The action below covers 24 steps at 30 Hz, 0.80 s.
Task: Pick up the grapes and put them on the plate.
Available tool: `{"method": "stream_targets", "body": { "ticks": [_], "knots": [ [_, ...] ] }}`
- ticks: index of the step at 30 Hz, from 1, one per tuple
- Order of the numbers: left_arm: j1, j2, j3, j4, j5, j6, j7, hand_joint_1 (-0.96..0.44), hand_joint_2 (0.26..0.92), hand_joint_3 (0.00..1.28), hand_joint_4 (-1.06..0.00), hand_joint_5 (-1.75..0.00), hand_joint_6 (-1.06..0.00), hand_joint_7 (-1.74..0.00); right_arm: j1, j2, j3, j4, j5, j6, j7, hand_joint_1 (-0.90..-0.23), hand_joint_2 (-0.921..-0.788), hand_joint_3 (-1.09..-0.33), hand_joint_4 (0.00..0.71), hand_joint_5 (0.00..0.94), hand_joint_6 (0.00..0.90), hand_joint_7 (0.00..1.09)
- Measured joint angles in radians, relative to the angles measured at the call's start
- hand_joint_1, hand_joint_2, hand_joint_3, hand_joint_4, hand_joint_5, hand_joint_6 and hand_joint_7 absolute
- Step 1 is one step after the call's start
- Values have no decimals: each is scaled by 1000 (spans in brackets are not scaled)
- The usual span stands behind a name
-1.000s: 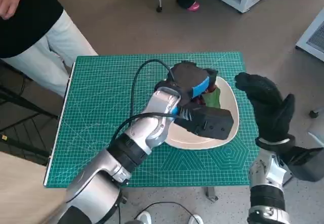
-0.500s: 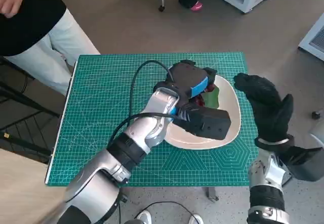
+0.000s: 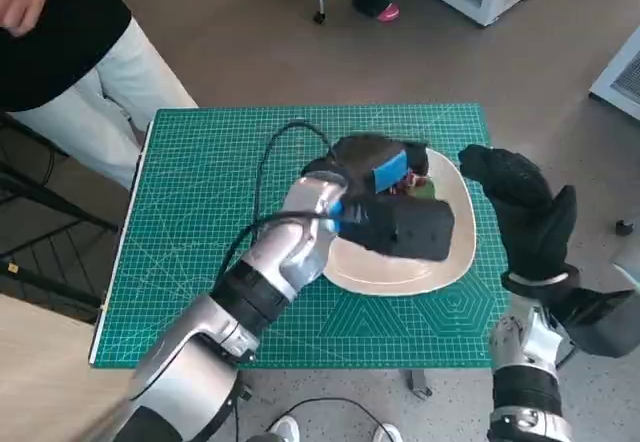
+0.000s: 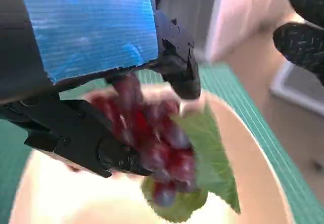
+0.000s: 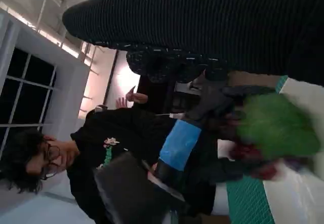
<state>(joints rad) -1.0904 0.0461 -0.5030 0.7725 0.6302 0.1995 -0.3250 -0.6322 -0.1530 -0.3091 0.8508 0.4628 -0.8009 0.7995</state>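
We saw the left hand (image 3: pixel 375 167), black with blue tape across its back, poised over the far part of the shallow cream-white plate (image 3: pixel 455 252). Its fingers (image 4: pixel 179 72) were closed around a bunch of dark red grapes with green leaves (image 4: pixel 157 148), and the bunch hung below the hand, above the plate's pale inside; we could not tell whether the lowest grapes touched the plate. In the head view only a bit of red and green (image 3: pixel 415 188) showed beside the hand, over the plate's far side.

The plate sat on the green gridded cutting mat (image 3: pixel 200 212), toward the mat's right edge. The right hand (image 3: pixel 525 212), in its black knitted glove, was raised just off the plate's right rim, fingers loosely spread and holding nothing, apart from plate and grapes alike.

Beyond the mat's far left corner, well away from the plate, stood a person in a black top and pale trousers (image 3: pixel 90 72).
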Motion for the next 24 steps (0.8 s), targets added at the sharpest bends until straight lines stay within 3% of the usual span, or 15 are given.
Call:
{"method": "stream_targets", "body": {
  "ticks": [14,24],
  "knots": [
    [0,23,-10,23,-14,-61,-36,-323,740,3,0,1,-174,-1,-1,0,4,8,0,0,0,-394,-921,-537,552,0,498,0],
    [18,73,30,36,-50,-194,23,-372,863,25,-20,-7,-183,-10,-11,0,7,20,-5,0,-6,-391,-921,-536,556,2,500,1]
  ]
}}
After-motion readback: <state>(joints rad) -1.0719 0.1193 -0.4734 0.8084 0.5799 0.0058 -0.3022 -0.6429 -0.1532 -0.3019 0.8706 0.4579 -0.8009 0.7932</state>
